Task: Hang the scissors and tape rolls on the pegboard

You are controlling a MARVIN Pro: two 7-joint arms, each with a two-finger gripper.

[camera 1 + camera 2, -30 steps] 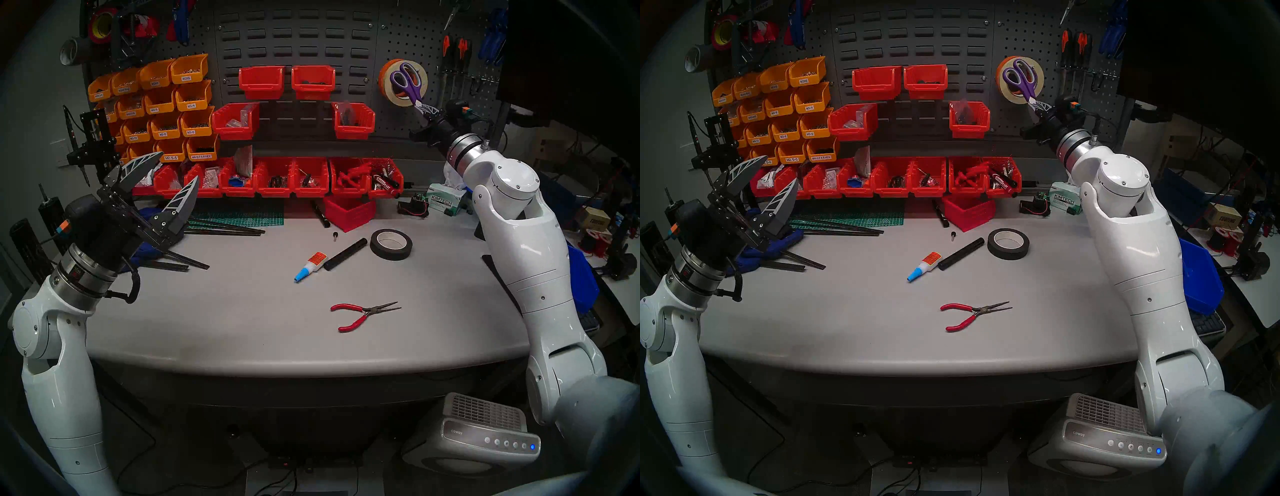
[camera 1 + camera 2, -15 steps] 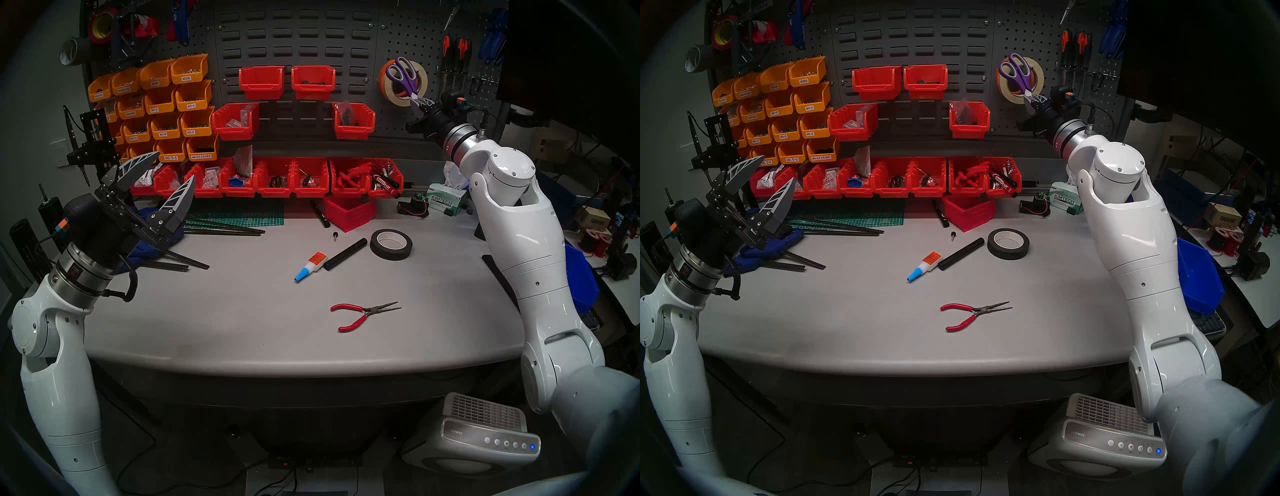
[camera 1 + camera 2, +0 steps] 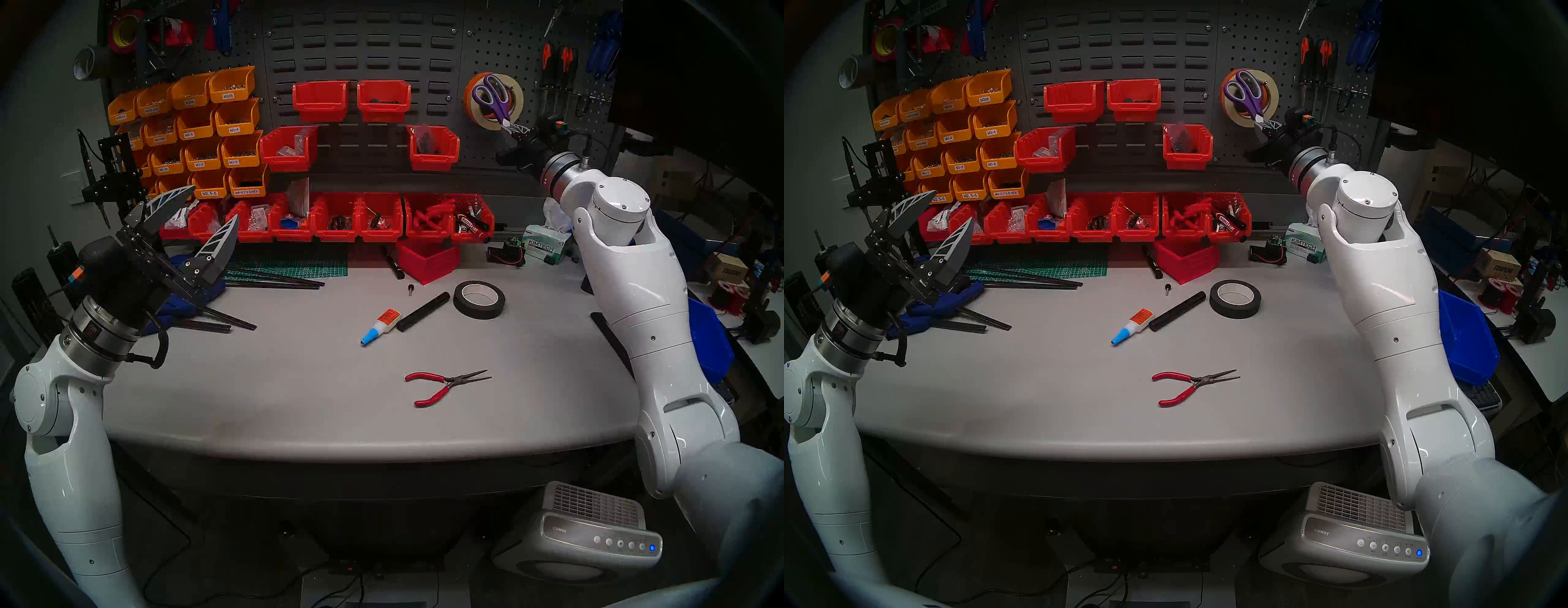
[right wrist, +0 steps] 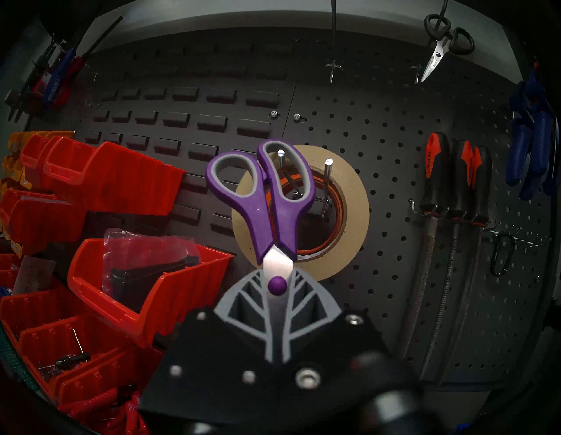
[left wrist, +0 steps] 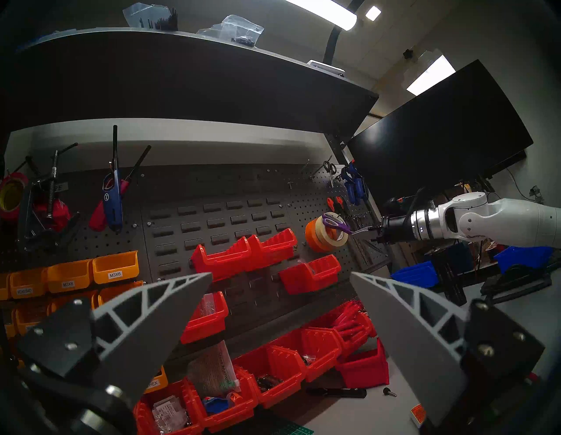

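The scissors (image 4: pixel 264 206) have purple handles, and my right gripper (image 4: pixel 277 273) is shut on their blades, handles pointing up at the pegboard (image 4: pixel 388 152). A cream tape roll (image 4: pixel 349 218) and an orange tape roll (image 3: pixel 469 97) behind it hang on a two-prong hook. One prong tip shows inside the scissors' right loop; the other stands outside it. In the head view the scissors (image 3: pixel 492 95) cover the rolls' middle, with the right gripper (image 3: pixel 515 129) just below. My left gripper (image 3: pixel 217 203) is open and holds nothing, raised at the table's left, far from the scissors (image 5: pixel 334 221).
On the table lie a black tape roll (image 3: pixel 479 299), red pliers (image 3: pixel 445 384), a glue bottle (image 3: pixel 379 327) and a black cylinder (image 3: pixel 422 312). Red bins (image 3: pixel 432 146) hang just left of the hook. Screwdrivers (image 4: pixel 455 182) hang to its right.
My right arm has pushed toward the pegboard, carrying the scissors a short way at about the same height. The left gripper has shifted slightly and stays open.
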